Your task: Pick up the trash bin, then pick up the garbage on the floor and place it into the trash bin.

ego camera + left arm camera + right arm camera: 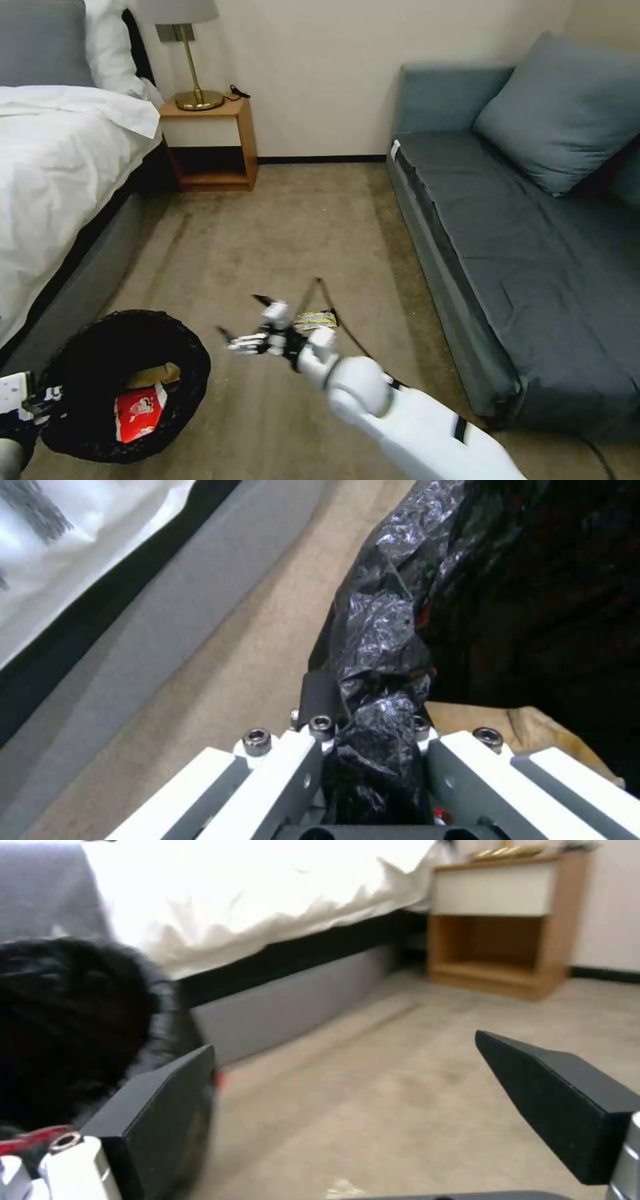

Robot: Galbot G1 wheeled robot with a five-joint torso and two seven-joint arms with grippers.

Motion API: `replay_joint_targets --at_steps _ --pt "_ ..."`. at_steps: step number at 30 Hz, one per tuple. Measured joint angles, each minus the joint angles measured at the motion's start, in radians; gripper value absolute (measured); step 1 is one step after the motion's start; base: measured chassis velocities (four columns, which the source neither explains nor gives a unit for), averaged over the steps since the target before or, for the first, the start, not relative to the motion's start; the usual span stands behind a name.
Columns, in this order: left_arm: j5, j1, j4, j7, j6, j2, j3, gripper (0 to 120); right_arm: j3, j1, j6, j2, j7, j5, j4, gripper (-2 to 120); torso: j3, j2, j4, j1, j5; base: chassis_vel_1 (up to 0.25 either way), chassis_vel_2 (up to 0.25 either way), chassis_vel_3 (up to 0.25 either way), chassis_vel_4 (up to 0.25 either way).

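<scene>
The trash bin (193, 353), lined with a crinkled black bag, hangs low at the lower left of the head view. My left gripper (37, 400) is shut on its left rim. In the left wrist view the gripper (367, 720) pinches the bag-covered rim (380, 630). Inside the bin lie a red-white carton (139, 411) and a brown paper bag (155, 375). A gold-black snack wrapper (315, 321) lies on the carpet. My right gripper (241, 317) hovers open and empty just left of the wrapper, between it and the bin. In the right wrist view its fingers (167, 1105) stand wide apart, with the bin (67, 1025) close by.
A bed (60, 167) with white sheets runs along the left. A wooden nightstand (210, 143) with a lamp stands at the far wall. A grey sofa (520, 253) lines the right side. Open carpet (280, 227) lies between them.
</scene>
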Motion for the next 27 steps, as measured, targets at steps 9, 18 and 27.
replay_joint_targets --at_steps 9,18,27 --pt "0.002 -0.001 0.016 0.0 -0.01 -0.02 0.005 3 0.205 -0.188 0.073 -0.046 -0.015 -0.079 0.07 100 0.0 0.0 0.0001 0.0 -0.0001 0.0 0.0 0.0 0.0" --pt "0.001 -0.01 0.018 0.001 -0.01 -0.011 0.003 3 0.249 -0.284 0.087 -0.036 -0.015 -0.119 0.065 100 0.0 0.0 0.0002 0.0 -0.0003 0.0 0.0 0.0 0.0" --pt "-0.002 -0.019 0.029 0.003 -0.011 -0.002 0.002 3 0.21 -0.262 0.07 -0.022 -0.012 -0.15 0.013 100 0.0 0.0 0.0004 0.0 -0.0004 -0.096 0.102 0.104 -0.101"
